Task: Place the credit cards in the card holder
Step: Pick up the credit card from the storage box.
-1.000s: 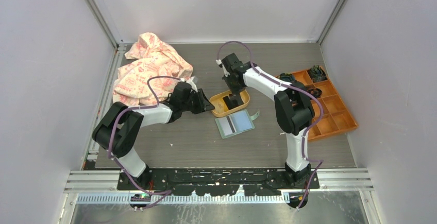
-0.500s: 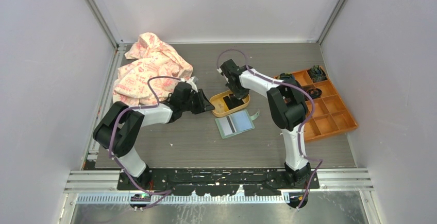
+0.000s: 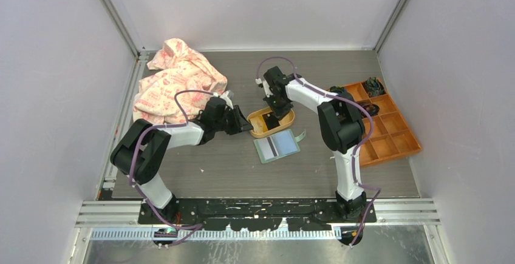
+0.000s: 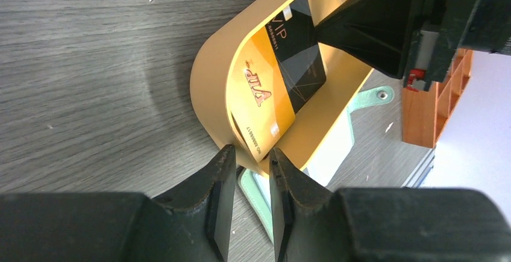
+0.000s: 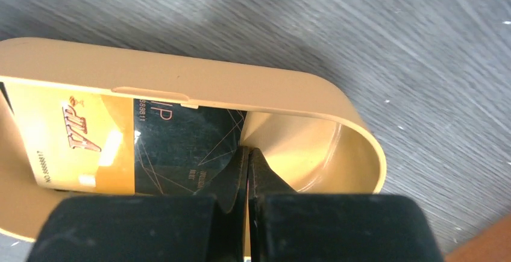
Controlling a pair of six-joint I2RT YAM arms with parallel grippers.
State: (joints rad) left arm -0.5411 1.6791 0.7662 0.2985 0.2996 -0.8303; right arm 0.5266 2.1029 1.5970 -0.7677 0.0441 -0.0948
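Note:
A black and a gold credit card (image 4: 277, 75) lie tilted in the yellow-orange oval tray (image 4: 211, 75), one end up on the rim. My right gripper (image 5: 247, 153) reaches into the tray (image 5: 211, 81) and is shut on the end of the black card (image 5: 120, 147). My left gripper (image 4: 250, 150) straddles the tray's rounded end wall and grips it. In the top view the left gripper (image 3: 246, 124) and right gripper (image 3: 271, 117) sit at opposite ends of the tray (image 3: 256, 120). The sage-green card holder (image 3: 277, 145) lies open just in front, a white and dark card showing inside.
A crumpled pink-and-white cloth (image 3: 176, 85) lies at the back left. An orange compartment box (image 3: 382, 124) stands at the right, with dark items in its far cells. The card holder's snap tab (image 4: 367, 99) pokes out beside the tray.
The right gripper's jaws have closed on the black card's end and its wrist has shifted slightly over the tray. The left arm, tray and card holder have stayed put.

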